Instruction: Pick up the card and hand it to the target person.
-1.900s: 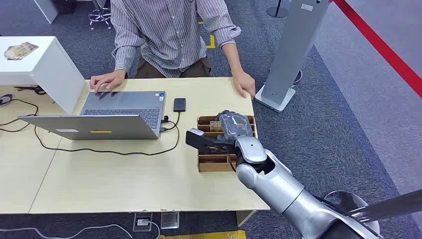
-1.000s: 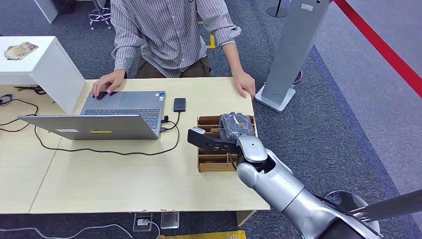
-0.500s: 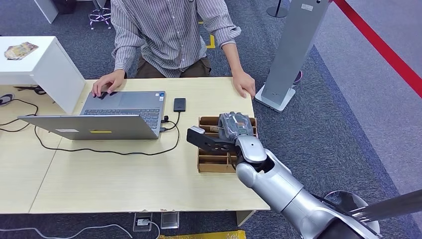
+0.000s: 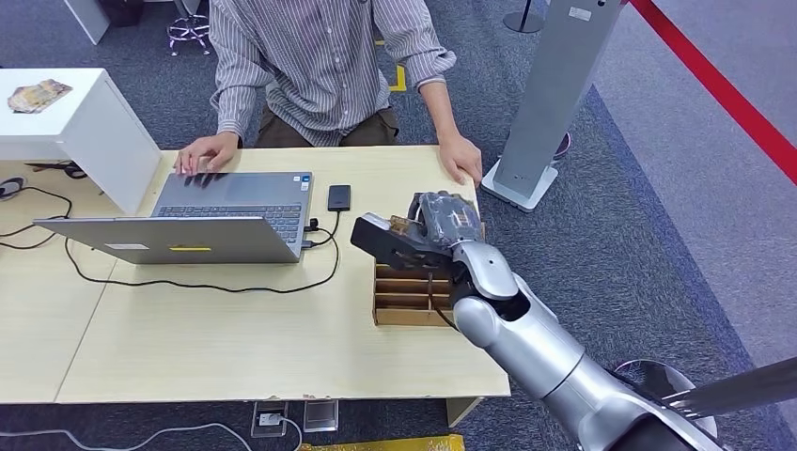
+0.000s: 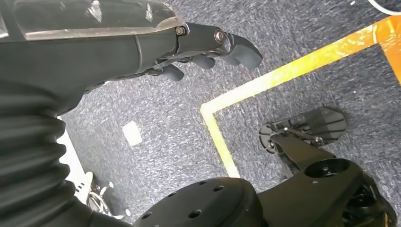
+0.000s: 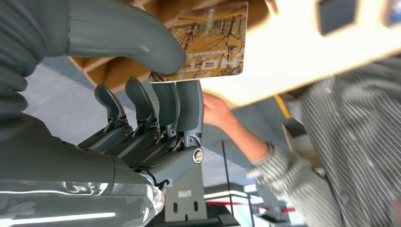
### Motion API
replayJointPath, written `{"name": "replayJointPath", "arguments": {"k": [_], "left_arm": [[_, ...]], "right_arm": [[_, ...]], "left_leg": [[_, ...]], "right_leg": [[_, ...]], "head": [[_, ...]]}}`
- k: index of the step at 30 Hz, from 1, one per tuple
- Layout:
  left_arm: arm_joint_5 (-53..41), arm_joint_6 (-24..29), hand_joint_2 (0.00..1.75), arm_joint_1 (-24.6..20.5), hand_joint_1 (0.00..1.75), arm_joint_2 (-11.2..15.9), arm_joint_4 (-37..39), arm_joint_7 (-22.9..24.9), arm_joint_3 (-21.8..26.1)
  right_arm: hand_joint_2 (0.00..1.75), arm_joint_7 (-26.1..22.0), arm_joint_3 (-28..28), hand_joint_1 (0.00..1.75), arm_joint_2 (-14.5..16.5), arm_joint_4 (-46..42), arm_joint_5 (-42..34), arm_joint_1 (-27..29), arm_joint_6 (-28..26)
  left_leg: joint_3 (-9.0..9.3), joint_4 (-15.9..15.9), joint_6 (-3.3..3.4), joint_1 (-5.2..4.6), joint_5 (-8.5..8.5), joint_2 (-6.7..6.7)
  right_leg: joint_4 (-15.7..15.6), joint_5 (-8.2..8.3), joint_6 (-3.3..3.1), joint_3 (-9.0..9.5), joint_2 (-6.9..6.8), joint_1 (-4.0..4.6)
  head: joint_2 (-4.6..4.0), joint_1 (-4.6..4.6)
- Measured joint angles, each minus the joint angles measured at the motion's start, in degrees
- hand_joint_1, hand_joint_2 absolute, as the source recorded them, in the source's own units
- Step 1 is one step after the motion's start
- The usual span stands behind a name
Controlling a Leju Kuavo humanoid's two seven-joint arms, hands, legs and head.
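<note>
Printed card (image 6: 208, 40) sits pinched between our right hand (image 4: 434, 233) thumb and fingers (image 6: 182, 101); person's hand (image 4: 461, 156) lies just ahead across the desk. Left hand (image 5: 142, 40) hangs empty, fingers loosely curled.

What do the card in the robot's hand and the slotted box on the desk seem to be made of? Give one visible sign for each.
Card: probably glossy plastic or coated paper; it stays flat and carries a printed photo with lettering.
Slotted box: seemingly thin unpainted wood or plywood; it is matte brown, with slim dividers.
</note>
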Motion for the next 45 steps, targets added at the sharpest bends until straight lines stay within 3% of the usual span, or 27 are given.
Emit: {"name": "replayJointPath", "arguments": {"k": [9, 13, 18, 21, 28, 35, 39, 43, 45], "left_arm": [[0.5, 0.2, 1.75, 0.6, 0.00, 0.0, 0.0, -0.6, 0.0], [0.5, 0.2, 1.75, 0.6, 0.00, 0.0, 0.0, -0.9, 0.0], [-0.2, -0.2, 1.75, 0.0, 0.00, -0.2, 0.0, -1.0, -0.1], [-0.5, -0.2, 1.75, -0.7, 0.00, -0.4, 0.0, -0.8, -0.3], [-0.8, -0.2, 1.75, -1.2, 0.00, -0.5, 0.0, -0.4, -0.7], [-0.8, -0.2, 1.75, -1.5, 0.00, -0.5, 0.0, -0.1, -1.0], [-0.8, -0.2, 1.75, -1.4, 0.00, -0.5, 0.0, -0.1, -1.0], [-0.9, -0.3, 0.00, -1.4, 0.00, -0.5, 0.0, -0.4, -1.1], [-0.7, -0.3, 0.00, -1.4, 0.00, -0.5, 0.0, -0.7, -1.1]], "right_arm": [[1.75, 0.8, -2.4, 1.43, -2.7, -13.1, 0.2, 1.5, -0.5], [1.75, -1.5, -2.9, 1.43, -3.2, -14.7, 3.6, 2.0, -3.5], [1.75, -9.8, -3.1, 1.43, -3.1, -12.8, 11.4, 2.7, -16.6], [1.75, -12.5, -3.6, 1.43, -2.8, -10.0, 12.6, 3.1, -21.5], [1.75, -15.8, -4.0, 1.43, -2.0, -4.3, 11.5, 3.4, -28.6], [1.75, -18.7, -4.0, 1.43, -0.9, -0.1, 6.5, 3.5, -30.1], [1.75, -19.9, -4.0, 0.00, -0.1, 1.5, 4.8, 3.5, -30.5], [1.75, -21.0, -3.9, 0.00, 0.5, 2.6, 3.2, 3.5, -31.3], [1.75, -21.5, -3.9, 0.00, 0.9, 3.0, 1.6, 3.5, -31.8]], "left_leg": [[0.00, 0.0, 0.00, 0.00, 0.00, 0.00], [0.00, 0.0, 0.00, 0.00, 0.00, 0.00], [-0.02, 0.0, 0.00, 0.00, 0.00, -0.01], [-0.03, 0.0, 0.00, 0.00, 0.00, -0.01], [-0.02, 0.0, 0.00, 0.00, 0.00, -0.01], [-0.03, 0.0, 0.00, 0.00, 0.00, -0.01], [-0.06, 0.0, 0.01, 0.00, 0.01, -0.02], [-0.06, 0.0, 0.01, 0.00, 0.01, -0.02], [-0.06, 0.0, 0.01, 0.00, 0.01, -0.02]], "right_leg": [[0.0, 0.00, 0.00, 0.01, 0.00, 0.00], [0.0, 0.00, 0.00, 0.01, 0.00, 0.00], [0.0, 0.00, 0.00, 0.01, -0.01, 0.00], [0.0, 0.00, 0.00, 0.02, -0.01, 0.00], [0.0, 0.00, 0.00, 0.01, -0.01, 0.00], [0.0, 0.00, 0.00, 0.01, -0.02, 0.00], [0.0, 0.00, 0.00, 0.01, -0.05, 0.00], [0.0, 0.00, 0.00, 0.01, -0.03, 0.00], [0.0, 0.00, 0.00, 0.01, -0.03, 0.00]], "head": [[0.01, -0.04], [0.01, -0.03], [0.00, -0.03], [0.00, 0.00], [0.00, -0.02], [0.01, -0.06], [0.00, -0.02], [0.01, 0.04], [0.00, 0.06]]}}
